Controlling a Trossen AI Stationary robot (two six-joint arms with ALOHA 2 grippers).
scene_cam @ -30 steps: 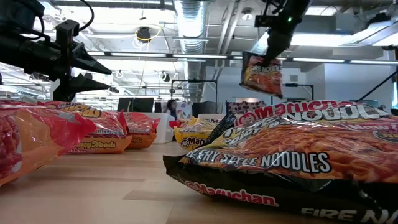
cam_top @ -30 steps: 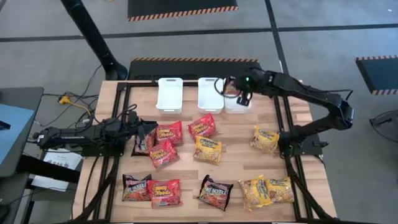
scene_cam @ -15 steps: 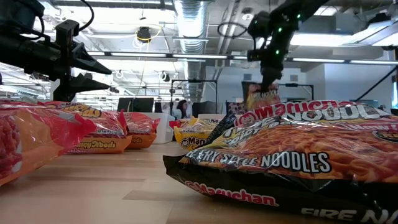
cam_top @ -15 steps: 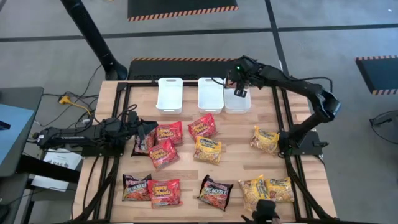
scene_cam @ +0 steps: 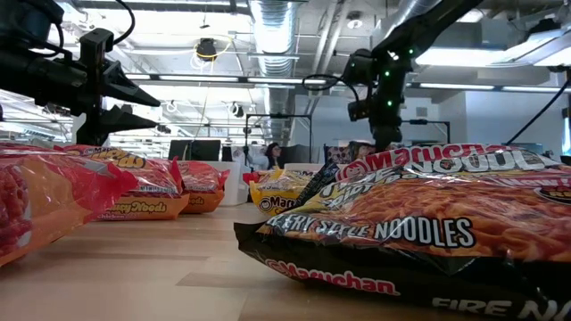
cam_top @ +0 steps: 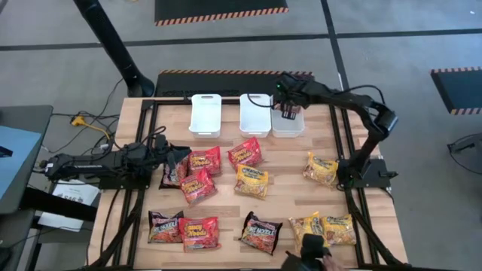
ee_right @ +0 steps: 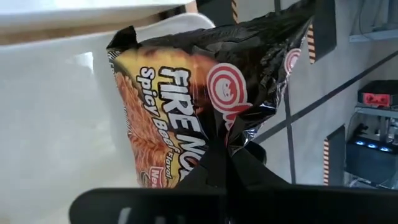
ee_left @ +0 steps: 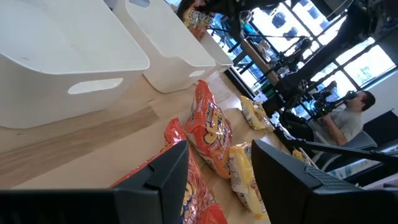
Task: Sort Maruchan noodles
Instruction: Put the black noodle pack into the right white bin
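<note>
The black noodle packet [ee_right: 186,106] hangs pinched in the right end effector [cam_top: 288,111], inside the right-hand white bin [cam_top: 288,128] at the bench's one o'clock. Placing step; next it must release. The left end effector [cam_top: 167,160] waits open at nine o'clock.

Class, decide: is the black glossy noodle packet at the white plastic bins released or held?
Held. The right tool is shut on the black glossy noodle packet's crimped edge, over the rightmost white plastic bin.
</note>
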